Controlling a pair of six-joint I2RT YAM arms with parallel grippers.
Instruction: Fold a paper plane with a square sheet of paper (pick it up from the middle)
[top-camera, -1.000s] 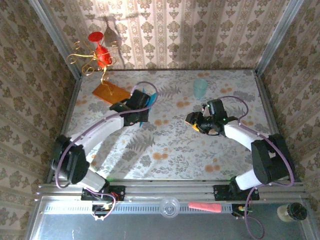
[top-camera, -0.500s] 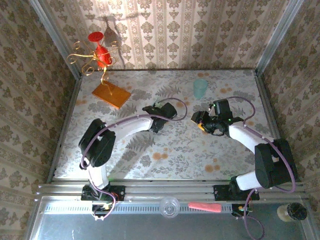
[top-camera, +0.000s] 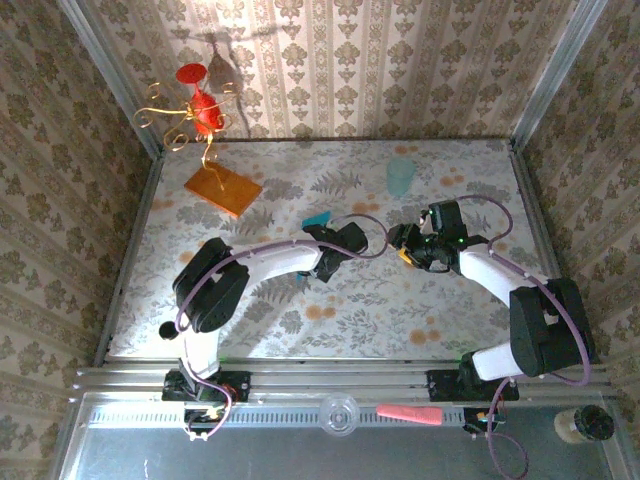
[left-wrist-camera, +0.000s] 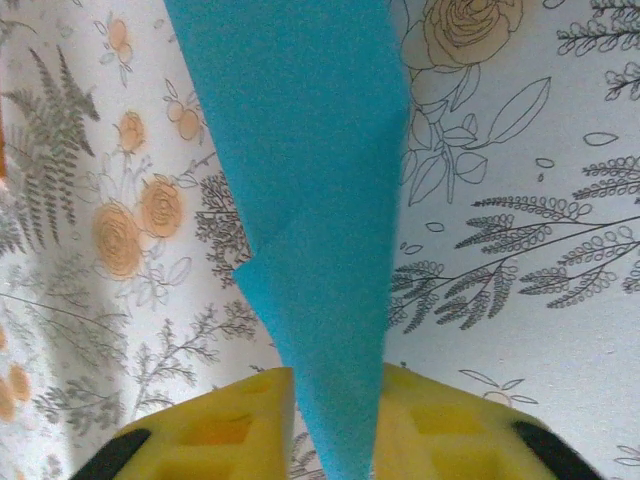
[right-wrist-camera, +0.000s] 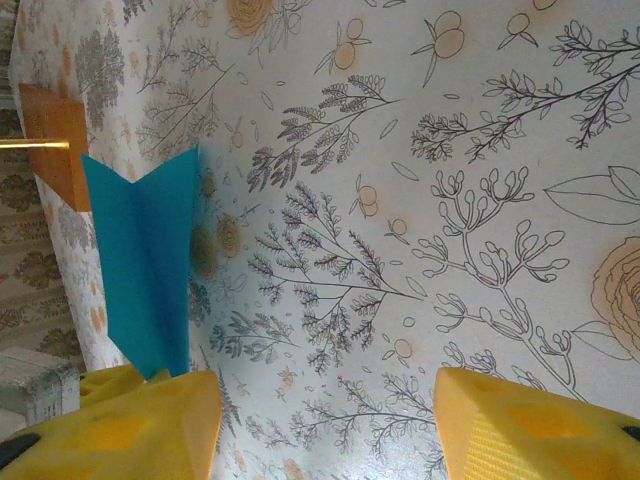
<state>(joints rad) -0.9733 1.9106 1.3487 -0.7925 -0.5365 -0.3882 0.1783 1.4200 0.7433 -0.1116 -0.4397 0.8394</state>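
The teal-blue paper plane (left-wrist-camera: 310, 190) hangs over the floral table as a folded dart, its pointed end down between the yellow fingers (left-wrist-camera: 215, 425) of my left gripper (left-wrist-camera: 335, 385). The jaws stand a little apart, and a strip of table shows between the left finger and the paper. From above, the plane's tail (top-camera: 318, 219) pokes out behind the left gripper (top-camera: 330, 250) at mid-table. My right gripper (top-camera: 403, 243) sits just to the right, open and empty (right-wrist-camera: 325, 400). In the right wrist view the plane (right-wrist-camera: 140, 270) is at the left, with a notched tail.
An orange slab (top-camera: 222, 188) lies at the back left, with a red and gold wire ornament (top-camera: 197, 112) behind it. A pale mint cup (top-camera: 400, 176) stands at the back, right of centre. Patterned walls close in the table on three sides.
My left arm has come lower over mid-table with the plane, and its jaws have just parted. The right gripper has shifted slightly to the right.
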